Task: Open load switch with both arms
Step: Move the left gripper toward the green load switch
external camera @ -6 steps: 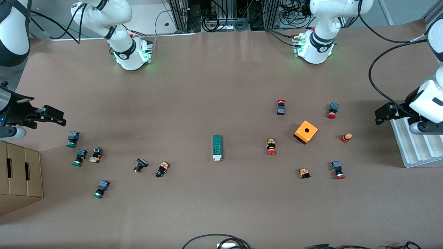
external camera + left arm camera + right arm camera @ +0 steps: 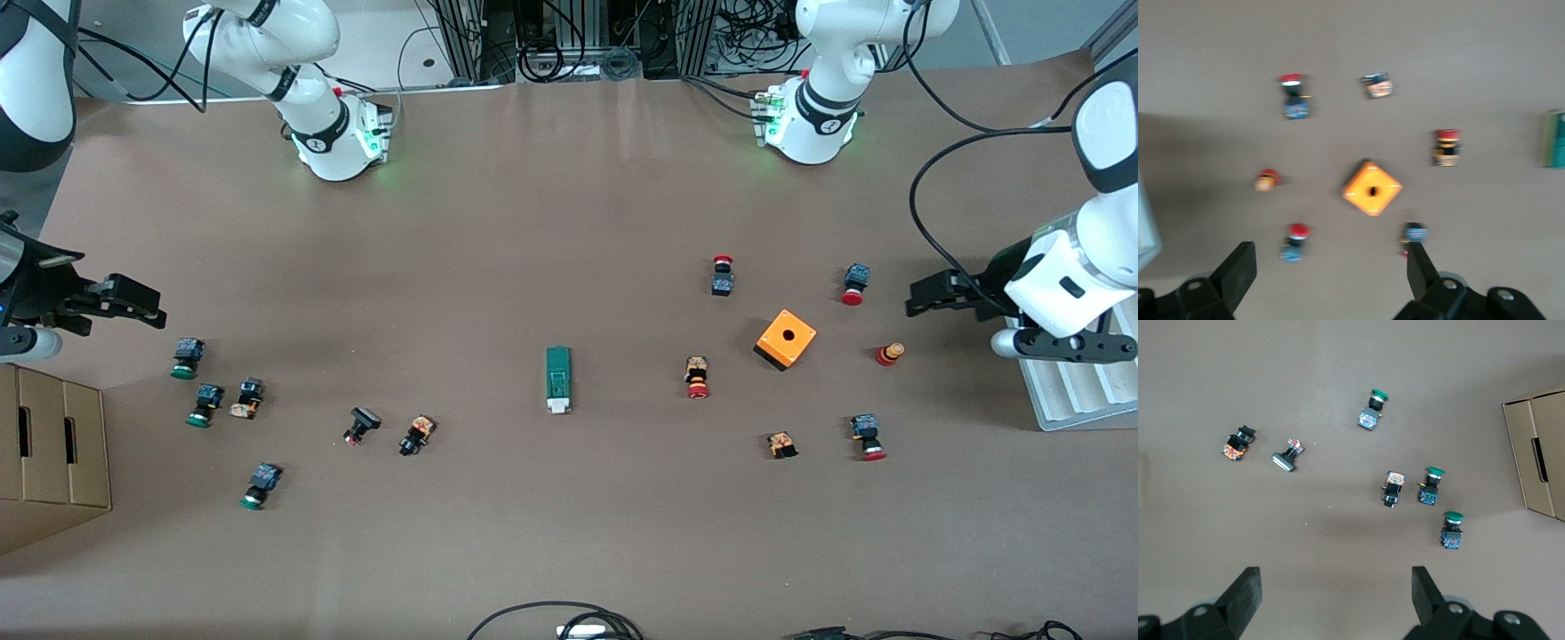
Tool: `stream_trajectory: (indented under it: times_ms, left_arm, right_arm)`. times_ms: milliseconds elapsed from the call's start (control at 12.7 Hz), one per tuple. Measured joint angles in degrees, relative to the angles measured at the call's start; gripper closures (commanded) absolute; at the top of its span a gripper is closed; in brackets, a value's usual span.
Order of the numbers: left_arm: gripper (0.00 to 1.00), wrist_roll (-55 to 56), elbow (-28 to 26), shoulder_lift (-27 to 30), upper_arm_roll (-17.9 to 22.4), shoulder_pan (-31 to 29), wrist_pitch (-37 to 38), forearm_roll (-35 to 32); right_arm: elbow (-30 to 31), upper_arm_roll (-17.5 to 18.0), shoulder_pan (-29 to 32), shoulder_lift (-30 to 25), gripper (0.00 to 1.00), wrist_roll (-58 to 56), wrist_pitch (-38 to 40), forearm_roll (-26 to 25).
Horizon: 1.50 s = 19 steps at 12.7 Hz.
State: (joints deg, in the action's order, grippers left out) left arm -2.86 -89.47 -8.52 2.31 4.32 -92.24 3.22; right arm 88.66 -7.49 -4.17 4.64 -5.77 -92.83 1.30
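The load switch [image 2: 557,380], a narrow dark-green rectangular block with a white end piece, lies flat mid-table, untouched. My left gripper [image 2: 925,296] hangs near the red-capped button [image 2: 853,284], fingers spread wide, empty. My right gripper [image 2: 133,300] hangs above the green-capped buttons [image 2: 185,357], fully open, empty.

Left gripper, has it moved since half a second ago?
Yes. The left gripper has swung in from the table's edge toward the orange box, leaving the white ridged tray, fingers open.
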Motion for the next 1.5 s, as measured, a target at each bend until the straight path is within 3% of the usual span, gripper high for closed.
stream_trajectory:
  times_ms: [553,1105,1500]
  left_arm:
    - [0.00,-1.6,1.5,0.0,-0.6,0.4,0.7,-3.1]
    - [0.00,19.0,1.6,0.0,-8.1,6.2,-2.1,-2.5]
    - [0.00,28.4,1.6,-0.5,-9.4,10.8,-4.4,-2.6]
  right_arm:
    - [-0.1,-0.1,0.0,-0.1,0.00,0.0,0.0,0.0]
    - [-0.1,0.0,0.0,0.0,0.00,0.0,0.0,0.0]
    - [-0.1,0.0,0.0,0.0,0.00,0.0,0.0,0.0]
